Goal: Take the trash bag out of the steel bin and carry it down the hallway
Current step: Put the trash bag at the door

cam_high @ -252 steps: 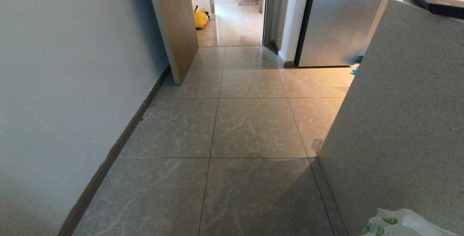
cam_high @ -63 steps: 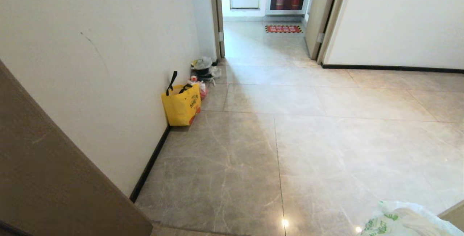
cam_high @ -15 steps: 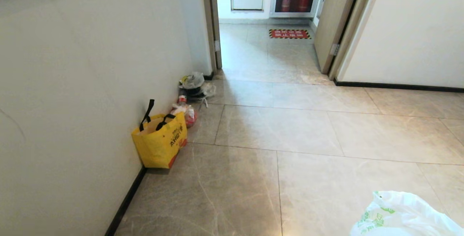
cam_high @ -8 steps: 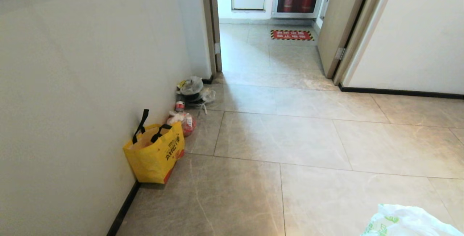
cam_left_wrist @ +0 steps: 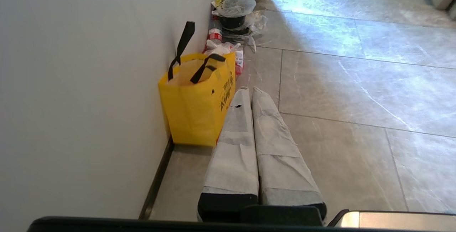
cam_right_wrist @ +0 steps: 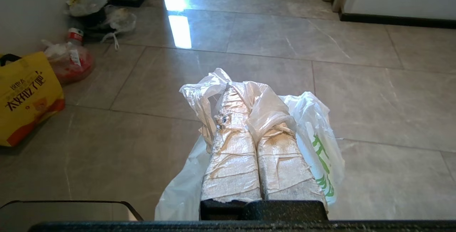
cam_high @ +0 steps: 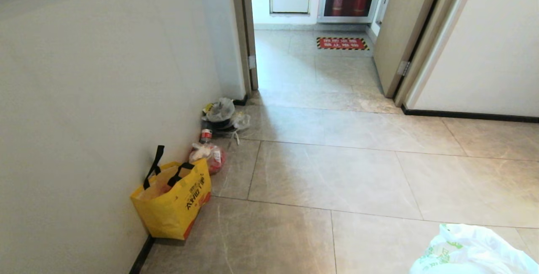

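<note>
The trash bag [cam_right_wrist: 315, 135], thin white plastic with green printing, hangs from my right gripper [cam_right_wrist: 249, 98], whose taped fingers [cam_right_wrist: 231, 153] are shut with the bag's plastic bunched over and between their tips. In the head view only the bag's top [cam_high: 471, 253] shows, at the bottom right, just above the hallway's glossy beige tiles [cam_high: 337, 173]. My left gripper [cam_left_wrist: 250, 90] is shut and empty, pointing at the floor near the wall. The steel bin is out of view.
A yellow tote with black handles [cam_high: 172, 206] stands against the left wall. Beyond it lie a small clear rubbish bag [cam_high: 208, 156] and a heap of bags and a bottle [cam_high: 221, 114]. Ahead is an open doorway [cam_high: 311, 63] with a red floor mat [cam_high: 342, 43]. An open door [cam_high: 400, 34] is on the right.
The whole view has shifted as I roll forward: the tote, rubbish heap and doorway have come nearer. The bag stays in my right gripper; both arms hold still.
</note>
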`<state>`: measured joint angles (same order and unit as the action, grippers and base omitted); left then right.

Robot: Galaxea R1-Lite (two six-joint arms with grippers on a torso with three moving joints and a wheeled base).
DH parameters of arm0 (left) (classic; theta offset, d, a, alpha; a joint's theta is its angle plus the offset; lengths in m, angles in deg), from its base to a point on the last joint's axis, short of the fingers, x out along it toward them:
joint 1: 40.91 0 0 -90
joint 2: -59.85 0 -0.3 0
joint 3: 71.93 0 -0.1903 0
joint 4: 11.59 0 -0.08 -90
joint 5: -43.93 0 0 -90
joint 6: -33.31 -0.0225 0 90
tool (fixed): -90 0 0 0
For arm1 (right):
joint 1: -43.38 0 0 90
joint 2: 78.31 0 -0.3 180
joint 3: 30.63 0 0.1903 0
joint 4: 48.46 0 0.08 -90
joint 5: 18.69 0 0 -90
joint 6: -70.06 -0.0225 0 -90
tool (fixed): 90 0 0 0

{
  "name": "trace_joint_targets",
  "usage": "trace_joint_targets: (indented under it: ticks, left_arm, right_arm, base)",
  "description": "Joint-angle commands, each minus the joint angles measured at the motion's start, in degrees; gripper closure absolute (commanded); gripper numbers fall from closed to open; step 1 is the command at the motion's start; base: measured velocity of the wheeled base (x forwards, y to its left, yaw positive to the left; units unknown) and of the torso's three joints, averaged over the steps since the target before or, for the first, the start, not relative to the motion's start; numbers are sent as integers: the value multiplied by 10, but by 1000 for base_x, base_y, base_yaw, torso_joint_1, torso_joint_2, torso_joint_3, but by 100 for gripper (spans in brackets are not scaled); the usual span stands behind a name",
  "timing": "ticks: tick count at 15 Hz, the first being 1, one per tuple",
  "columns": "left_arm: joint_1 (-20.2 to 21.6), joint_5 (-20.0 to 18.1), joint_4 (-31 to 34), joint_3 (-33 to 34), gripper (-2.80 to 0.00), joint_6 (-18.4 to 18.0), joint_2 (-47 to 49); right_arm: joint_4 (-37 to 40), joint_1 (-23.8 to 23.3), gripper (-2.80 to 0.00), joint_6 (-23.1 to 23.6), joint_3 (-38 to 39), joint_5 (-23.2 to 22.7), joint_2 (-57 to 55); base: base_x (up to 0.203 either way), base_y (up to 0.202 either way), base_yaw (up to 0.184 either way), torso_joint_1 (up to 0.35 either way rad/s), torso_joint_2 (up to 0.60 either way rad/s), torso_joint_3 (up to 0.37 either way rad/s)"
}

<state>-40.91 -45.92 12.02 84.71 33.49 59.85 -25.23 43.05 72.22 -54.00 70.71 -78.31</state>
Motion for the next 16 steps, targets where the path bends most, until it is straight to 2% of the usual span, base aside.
trace_joint_targets:
  ticks: [1,16]
  left_arm:
    - [0,0,0,0,0,0,0]
    - [0,0,0,0,0,1,0]
  right_arm:
    - [0,0,0,0,0,0,-1]
    - [0,0,0,0,0,0,-1]
  base:
    - [190,0,-1,7,1,0]
    - [193,0,0,2,3,2]
